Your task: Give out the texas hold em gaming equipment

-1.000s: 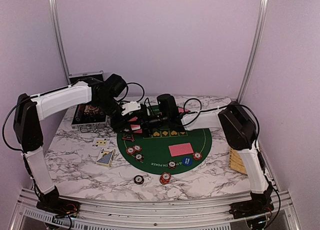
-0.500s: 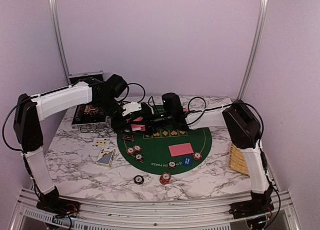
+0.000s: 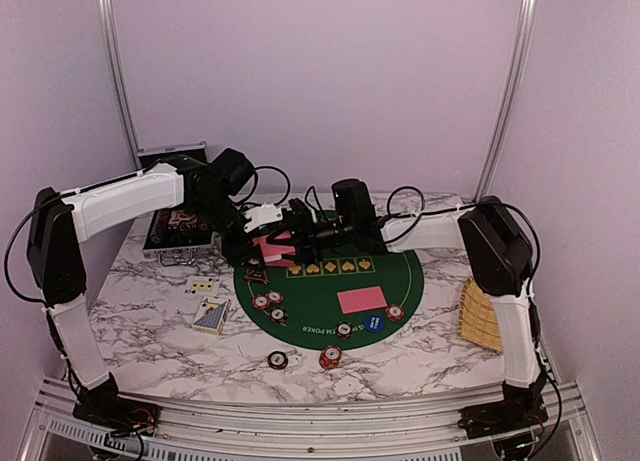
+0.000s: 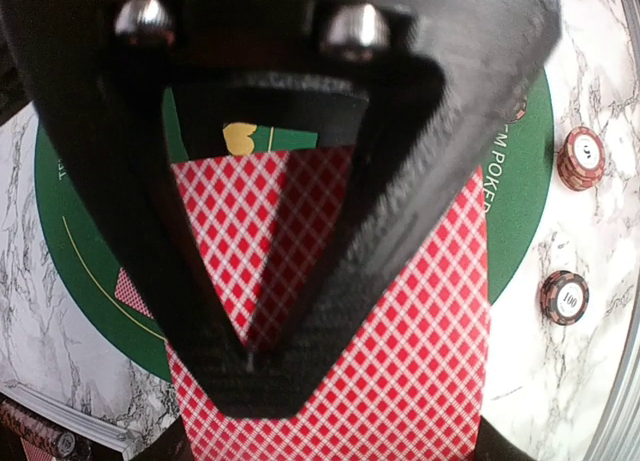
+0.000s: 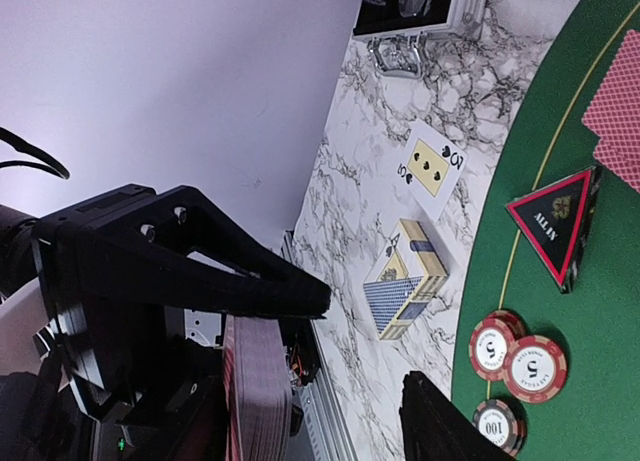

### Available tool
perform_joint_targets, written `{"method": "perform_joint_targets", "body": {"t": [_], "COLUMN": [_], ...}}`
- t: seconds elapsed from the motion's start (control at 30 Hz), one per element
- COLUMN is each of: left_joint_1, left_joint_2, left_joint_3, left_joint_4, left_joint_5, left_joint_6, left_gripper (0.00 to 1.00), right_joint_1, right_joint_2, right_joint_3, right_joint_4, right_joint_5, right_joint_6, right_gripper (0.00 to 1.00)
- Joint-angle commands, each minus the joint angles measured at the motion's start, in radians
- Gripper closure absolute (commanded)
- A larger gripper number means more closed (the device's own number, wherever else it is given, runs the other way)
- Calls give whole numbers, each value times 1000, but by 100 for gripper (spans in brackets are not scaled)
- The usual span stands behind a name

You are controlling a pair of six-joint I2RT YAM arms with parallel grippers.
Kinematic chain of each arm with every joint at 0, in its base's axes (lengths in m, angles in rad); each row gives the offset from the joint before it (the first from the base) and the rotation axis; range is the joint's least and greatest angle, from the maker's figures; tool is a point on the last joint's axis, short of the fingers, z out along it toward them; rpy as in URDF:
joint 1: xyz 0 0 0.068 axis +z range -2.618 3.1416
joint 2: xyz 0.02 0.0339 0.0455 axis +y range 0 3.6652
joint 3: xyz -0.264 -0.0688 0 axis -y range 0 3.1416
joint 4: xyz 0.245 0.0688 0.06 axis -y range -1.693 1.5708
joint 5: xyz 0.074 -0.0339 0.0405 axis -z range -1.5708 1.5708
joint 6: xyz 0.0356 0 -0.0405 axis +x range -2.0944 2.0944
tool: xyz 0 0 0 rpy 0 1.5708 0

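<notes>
My left gripper [image 4: 250, 366] is shut on a deck of red-backed playing cards [image 4: 400, 331] and holds it above the far left of the green mat [image 3: 400, 281]. My right gripper [image 5: 368, 341] is open, and the deck's edge [image 5: 255, 391] sits between its fingers, close to the upper one. In the top view the two grippers meet at the deck [image 3: 268, 249]. Red-backed cards [image 3: 361, 299] lie on the mat. Chips [image 3: 268, 303] and a blue chip [image 3: 374, 323] sit near its front edge. A dark triangular marker [image 5: 555, 226] lies at the mat's left rim.
A card box [image 3: 211, 315] and a face-up card [image 3: 203, 284] lie on the marble to the left. Two chips [image 3: 278, 359] [image 3: 331, 357] sit in front of the mat. The black case [image 3: 175, 226] is at the back left and the wicker tray [image 3: 478, 316] at the right edge.
My right gripper's jaws have narrowed around the deck, and its wrist and elbow have shifted to the right. The left arm and the deck have stayed put.
</notes>
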Motion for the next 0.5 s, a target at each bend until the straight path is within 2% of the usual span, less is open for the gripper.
{"method": "perform_joint_targets", "body": {"t": [0.0, 0.1, 0.37, 0.47], "left_joint_1": [2, 2, 2, 4], "left_joint_2": [-29, -28, -23, -21], "left_joint_3": [14, 16, 16, 18], "left_joint_4": [-15, -15, -15, -15], "left_joint_5": [4, 6, 4, 1], "left_joint_6": [11, 10, 12, 11], "left_gripper": [100, 100, 100, 100], "right_joint_1": [-33, -40, -43, -43], "right_joint_2": [-69, -82, -110, -116], "right_joint_3": [-24, -36, -46, -55], "right_joint_4": [-56, -57, -48, -31], "right_joint_5": [10, 7, -4, -8], "right_joint_6": [-42, -44, -40, -26], "right_gripper": [43, 47, 67, 72]}}
